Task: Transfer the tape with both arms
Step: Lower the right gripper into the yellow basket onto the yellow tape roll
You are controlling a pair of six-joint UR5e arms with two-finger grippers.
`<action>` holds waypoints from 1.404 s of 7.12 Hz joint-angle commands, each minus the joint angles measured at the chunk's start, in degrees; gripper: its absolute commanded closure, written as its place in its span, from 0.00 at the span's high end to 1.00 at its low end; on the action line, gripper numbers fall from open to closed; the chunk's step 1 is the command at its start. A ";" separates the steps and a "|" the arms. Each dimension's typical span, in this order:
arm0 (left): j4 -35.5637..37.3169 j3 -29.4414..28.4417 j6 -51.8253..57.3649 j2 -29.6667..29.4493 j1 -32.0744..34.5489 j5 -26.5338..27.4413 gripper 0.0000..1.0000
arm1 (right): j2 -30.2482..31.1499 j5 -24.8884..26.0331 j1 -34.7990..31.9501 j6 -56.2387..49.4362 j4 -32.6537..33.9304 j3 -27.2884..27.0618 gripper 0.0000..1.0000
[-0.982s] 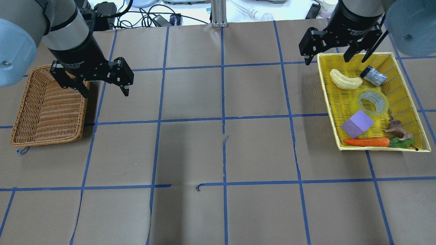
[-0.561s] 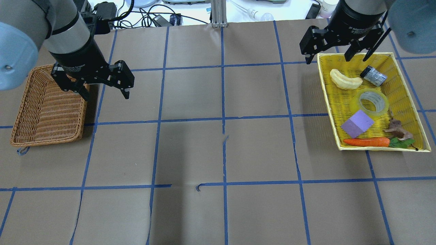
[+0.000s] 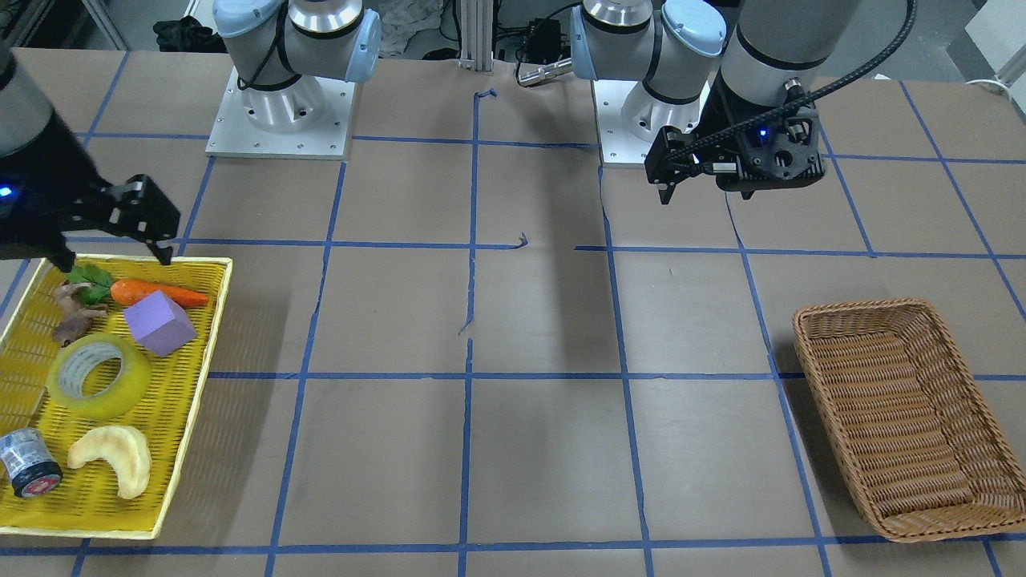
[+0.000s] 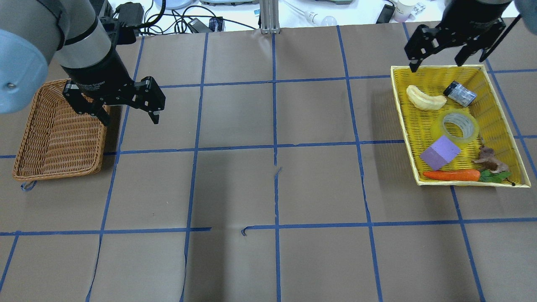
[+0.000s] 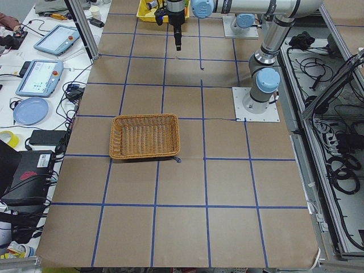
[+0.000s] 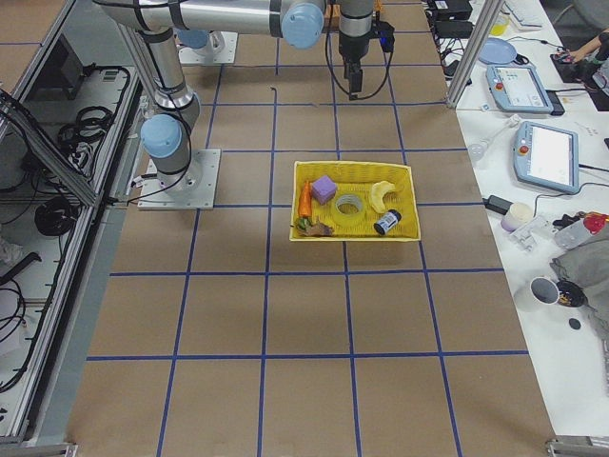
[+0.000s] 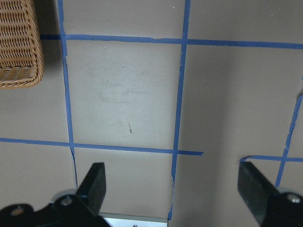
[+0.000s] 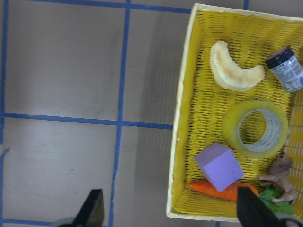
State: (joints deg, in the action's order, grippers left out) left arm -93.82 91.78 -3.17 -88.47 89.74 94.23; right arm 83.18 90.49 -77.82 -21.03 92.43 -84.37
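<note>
Spreading beneath everything, the brown-papered table (image 4: 268, 188) with its blue grid is carrying a wicker basket (image 4: 56, 176) on the robot's left and a yellow tray (image 4: 405, 126) on its right. The left gripper (image 4: 130, 121) is hanging with its jaws wide apart high over bare table, inward of the basket, holding nothing. The right gripper (image 4: 438, 65) is hovering high by the tray's inner rim, toward its near end, likewise spread wide and holding nothing.

The tape (image 4: 460, 141) is lying flat, hole up, in the middle of the tray, toward its outer wall. A purple cube (image 4: 439, 152) is crowding its near inner side, a corner right against the roll. A pale crescent pastry (image 4: 424, 99) and a small dark cylinder (image 4: 460, 93) are lying just beyond it, on the roll's far side. A carrot (image 4: 451, 175) is stretching along the near wall, and a small brown figurine (image 4: 488, 159) is sitting close beside the roll's near outer edge.
</note>
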 commanded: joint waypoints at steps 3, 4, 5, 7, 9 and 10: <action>0.04 0.15 0.01 0.14 0.00 0.08 1.00 | -12.40 0.12 14.43 -36.72 18.48 -7.88 1.00; -0.04 0.24 0.01 0.14 0.00 0.51 1.00 | -13.47 0.21 16.02 -41.85 24.23 -11.66 1.00; 0.04 -0.11 0.01 0.31 0.00 -0.01 1.00 | -13.92 0.38 16.64 -42.51 26.72 -13.61 0.88; -0.83 0.24 0.01 1.01 0.00 0.60 1.00 | -18.29 -0.14 17.79 -38.23 28.23 -12.76 0.87; -0.57 0.33 0.10 -0.11 0.00 0.25 1.00 | -19.37 0.21 17.79 -36.54 30.17 -13.01 0.76; -0.14 1.02 0.27 -0.04 -0.09 0.43 1.00 | -19.72 0.21 17.79 -36.45 30.17 -12.84 0.63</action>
State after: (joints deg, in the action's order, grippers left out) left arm -94.35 92.24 -3.07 -88.25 89.72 94.55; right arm 64.02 90.63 -60.06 -57.88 122.32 -97.26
